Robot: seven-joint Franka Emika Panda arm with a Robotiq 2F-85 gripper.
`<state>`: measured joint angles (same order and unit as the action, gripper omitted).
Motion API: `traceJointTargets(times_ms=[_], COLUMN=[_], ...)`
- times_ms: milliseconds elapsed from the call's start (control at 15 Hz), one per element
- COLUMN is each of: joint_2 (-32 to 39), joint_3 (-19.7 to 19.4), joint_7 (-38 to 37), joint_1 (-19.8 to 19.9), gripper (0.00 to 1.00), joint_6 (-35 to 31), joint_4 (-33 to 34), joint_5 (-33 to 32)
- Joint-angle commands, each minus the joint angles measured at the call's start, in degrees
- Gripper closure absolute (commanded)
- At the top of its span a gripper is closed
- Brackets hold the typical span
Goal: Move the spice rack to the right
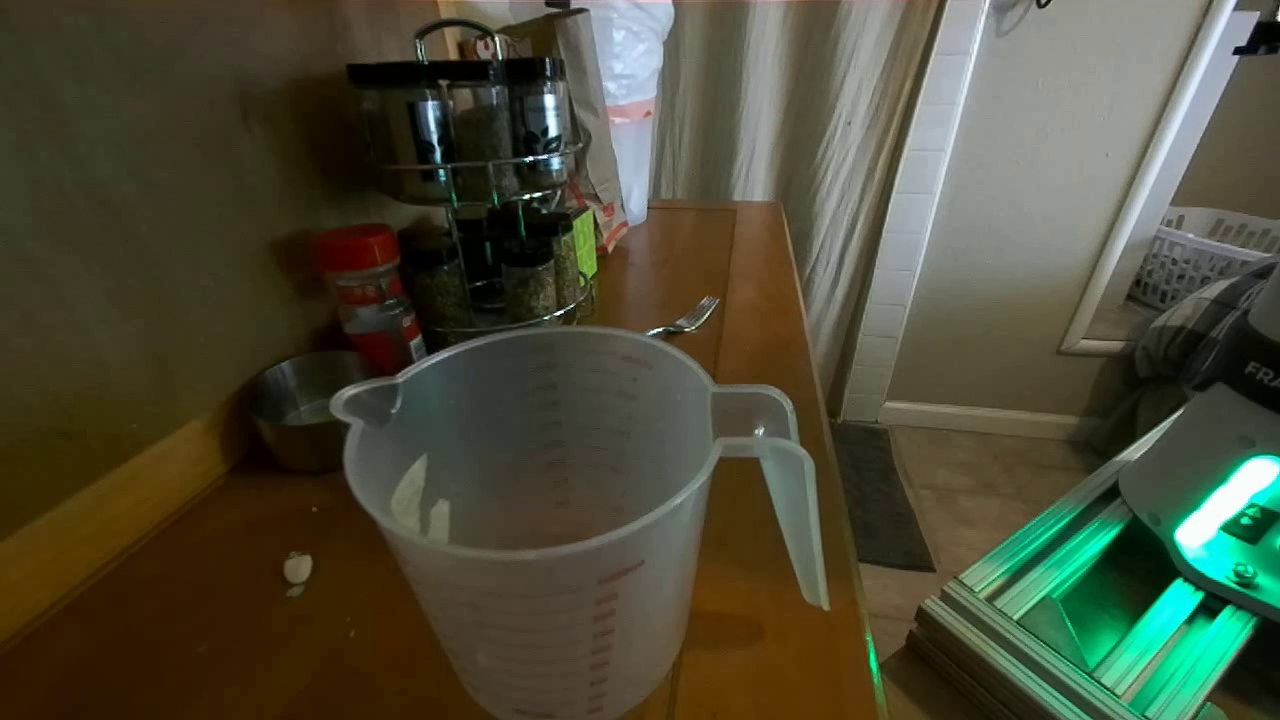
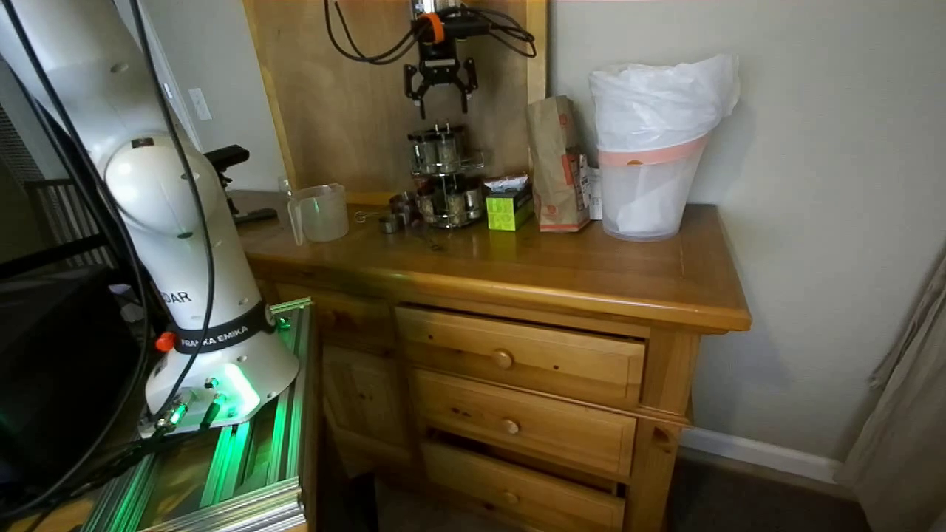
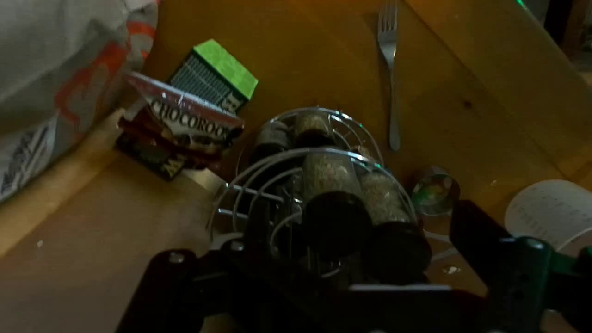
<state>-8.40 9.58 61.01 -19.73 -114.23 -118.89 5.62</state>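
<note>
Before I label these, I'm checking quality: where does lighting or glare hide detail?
Wrist view: dim, the hand nearly black, the spice rack murky; in both exterior views, the green light on the robot base glares, its core nearly white.

The spice rack (image 1: 482,172) is gleaming silver with black lids (image 1: 460,72), the gripper (image 2: 444,111) is showing black, the box (image 2: 502,213) is wearing lime green, the far curtain (image 1: 790,120) is bearing pale streaks.

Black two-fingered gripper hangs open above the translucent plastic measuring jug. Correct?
No: an exterior view shows the black two-fingered gripper hanging open above the round two-tier metal spice rack; the jug stands left of it in that picture.
</note>
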Motion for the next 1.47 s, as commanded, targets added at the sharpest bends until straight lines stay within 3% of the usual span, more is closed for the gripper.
traceJointTargets(times_ms=[0, 133, 400, 667, 867, 1000, 1133, 1400], joint_2=[4.16, 2.28, 3.63, 4.84, 5.74, 6.58, 7.24, 8.29], joint_3=[2.60, 3.43, 4.28, 5.47, 6.92, 7.66, 8.31, 9.26], joint_7=[6.95, 4.30, 4.91, -4.60, -15.20, -18.82, -18.37, -17.43], joint_1=[-0.31, 0.76, 0.74, 0.68, 0.42, 0.07, -0.35, -0.31], gripper=[0.00, 0.00, 0.00, 0.00, 0.00, 0.00, 0.00, 0.00], joint_6=[0.84, 0.18, 0.20, -4.28, -1.02, 2.98, 3.83, -0.83], joint_4=[5.84, 3.42, 4.94, 5.45, 6.38, 7.24, 7.70, 8.18], joint_5=[2.90, 1.53, 1.49, 0.14, -5.02, -5.20, -3.17, -4.95])
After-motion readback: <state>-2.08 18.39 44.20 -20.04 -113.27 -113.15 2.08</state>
